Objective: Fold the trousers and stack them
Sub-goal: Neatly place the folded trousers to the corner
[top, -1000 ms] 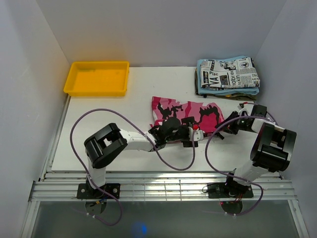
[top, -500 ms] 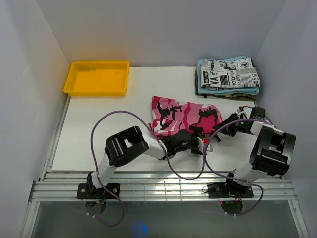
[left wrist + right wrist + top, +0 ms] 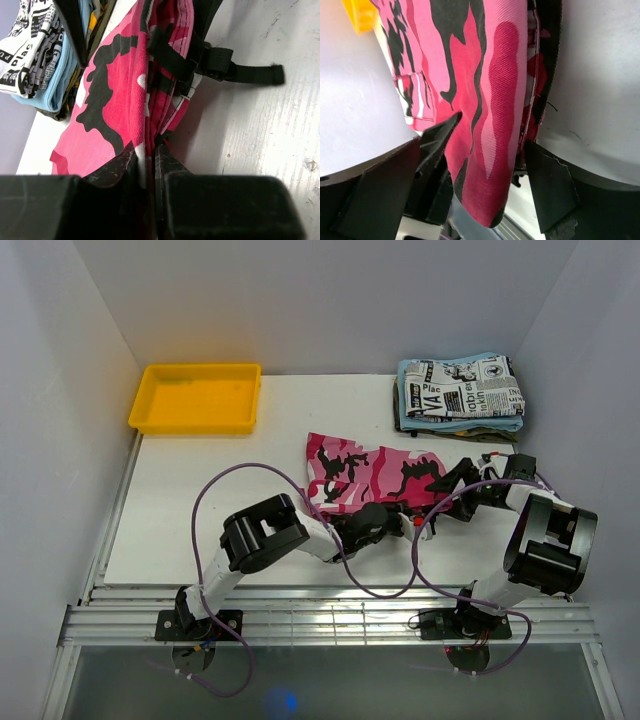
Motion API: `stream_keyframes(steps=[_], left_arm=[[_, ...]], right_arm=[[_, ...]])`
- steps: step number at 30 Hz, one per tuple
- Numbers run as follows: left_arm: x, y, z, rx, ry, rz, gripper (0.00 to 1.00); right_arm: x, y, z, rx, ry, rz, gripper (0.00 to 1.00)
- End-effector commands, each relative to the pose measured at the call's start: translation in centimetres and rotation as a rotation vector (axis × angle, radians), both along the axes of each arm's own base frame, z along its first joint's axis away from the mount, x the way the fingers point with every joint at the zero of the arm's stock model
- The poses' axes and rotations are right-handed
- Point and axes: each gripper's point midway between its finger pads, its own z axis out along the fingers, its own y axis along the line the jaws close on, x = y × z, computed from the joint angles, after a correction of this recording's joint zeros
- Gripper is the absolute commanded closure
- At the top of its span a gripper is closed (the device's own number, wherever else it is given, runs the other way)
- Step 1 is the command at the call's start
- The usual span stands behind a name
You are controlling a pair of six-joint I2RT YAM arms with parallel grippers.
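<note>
The left gripper (image 3: 147, 156) is clenched on a folded edge of the trousers (image 3: 107, 100): its wrist view shows the cloth pinched between the two fingers, though the gripper's own dark body blocks the bottom of that view. The right gripper (image 3: 492, 132) stands released, fingers wide apart with pink cloth lying loosely between them – whether either pad touches it is hard to tell.

From above, both grippers cover the near edge of the trousers (image 3: 360, 468), which lie on the table (image 3: 220, 500) right of centre. A black strap (image 3: 250, 74) trails onto the bare tabletop; its attachment is hidden. Behind sits a newspaper-print garment (image 3: 462, 385) on a light blue cloth (image 3: 460, 424) – and far left, a yellow tray (image 3: 195, 426).
</note>
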Motion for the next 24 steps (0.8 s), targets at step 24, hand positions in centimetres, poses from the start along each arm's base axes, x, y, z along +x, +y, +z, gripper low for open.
stream_keyframes(steps=[24], left_arm=[[2.9,-1.0,5.0,-0.126,-0.005,0.052,1.0]], right_arm=[[-2.0,-0.8,-0.8,-0.028,-0.009,-0.138,0.1]])
